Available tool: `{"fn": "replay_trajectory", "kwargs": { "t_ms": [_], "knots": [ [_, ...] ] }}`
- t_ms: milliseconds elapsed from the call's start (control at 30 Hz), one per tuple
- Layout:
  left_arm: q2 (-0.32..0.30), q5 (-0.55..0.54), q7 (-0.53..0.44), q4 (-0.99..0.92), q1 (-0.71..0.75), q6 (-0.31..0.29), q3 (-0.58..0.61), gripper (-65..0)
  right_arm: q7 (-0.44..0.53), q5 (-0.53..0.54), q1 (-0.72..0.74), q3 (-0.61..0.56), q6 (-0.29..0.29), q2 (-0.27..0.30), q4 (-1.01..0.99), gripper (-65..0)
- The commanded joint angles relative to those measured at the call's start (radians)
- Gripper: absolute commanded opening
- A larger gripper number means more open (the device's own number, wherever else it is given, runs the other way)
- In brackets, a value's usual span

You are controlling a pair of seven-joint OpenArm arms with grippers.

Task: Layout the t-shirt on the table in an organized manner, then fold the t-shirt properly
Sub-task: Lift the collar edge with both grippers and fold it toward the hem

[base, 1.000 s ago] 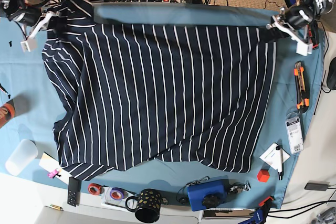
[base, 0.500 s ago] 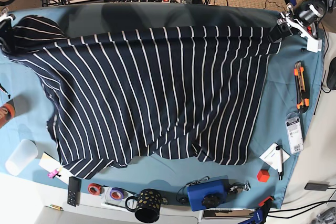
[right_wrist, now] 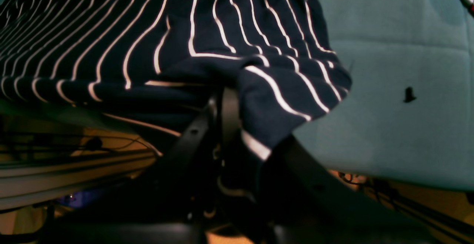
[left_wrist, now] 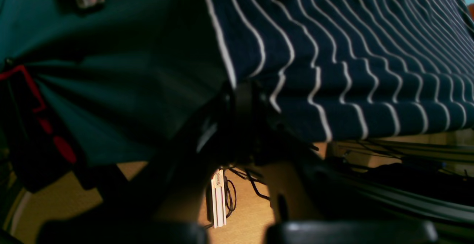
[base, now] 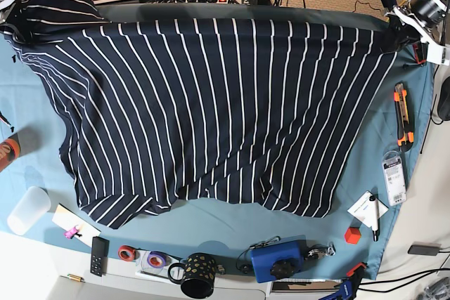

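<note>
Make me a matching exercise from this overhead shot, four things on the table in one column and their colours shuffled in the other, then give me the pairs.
Things:
1. t-shirt
2. small cube
3. mug
4. utility knife

Colours:
A. orange and black
B. black with gold dots
C. navy with white stripes
D. red

Pairs: 1-C, 2-D, 3-B, 4-A

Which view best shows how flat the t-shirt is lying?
The base view: the whole t-shirt shows, stretched across the table, with its near hem wavy. The left wrist view shows only part of it, around the corner pinched in the left gripper; the right wrist view only the part around the bunched corner in the right gripper.
</note>
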Motion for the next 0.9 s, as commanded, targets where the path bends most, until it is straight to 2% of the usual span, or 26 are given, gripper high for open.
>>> {"fn": "replay_trajectory", "kwargs": {
  "t_ms": [0,200,333,433,567,667,867],
  "knots": [
    [-0.019,0.006,-0.03,0.015,0.003,0.004,-0.014,-65.0,0.032,0.006,0.01,0.02,-0.005,0.011,0.008,-65.0],
    [-0.019,-0.015,-0.085,0.015,-0.023,0.003,-0.013,-65.0,0.032,0.006,0.163,-0.003,-0.005,-0.005,0.008,-65.0],
    [-0.02,0.024,-0.107,0.012,-0.065,0.003,-0.003,-65.0,0.032,-0.112,0.233,-0.108,-0.005,0.001,0.004,-65.0],
    [-0.02,0.07,-0.113,0.007,-0.091,0.003,0.066,-65.0,0.032,-0.252,0.266,-0.214,-0.005,0.001,0.004,-65.0],
    [-0.02,0.212,-0.211,0.006,-0.126,0.017,0.201,-65.0,0.032,-0.439,0.314,-0.34,-0.005,0.001,0.004,-65.0],
    [-0.019,0.324,-0.248,0.006,-0.178,0.072,0.258,-65.0,0.043,-0.534,0.366,-0.424,-0.005,0.001,0.004,-65.0],
    [-0.02,0.49,-0.316,0.002,-0.278,0.076,0.34,-65.0,0.18,-0.68,0.485,-0.513,-0.005,0.001,-0.02,-65.0]
  ]
}}
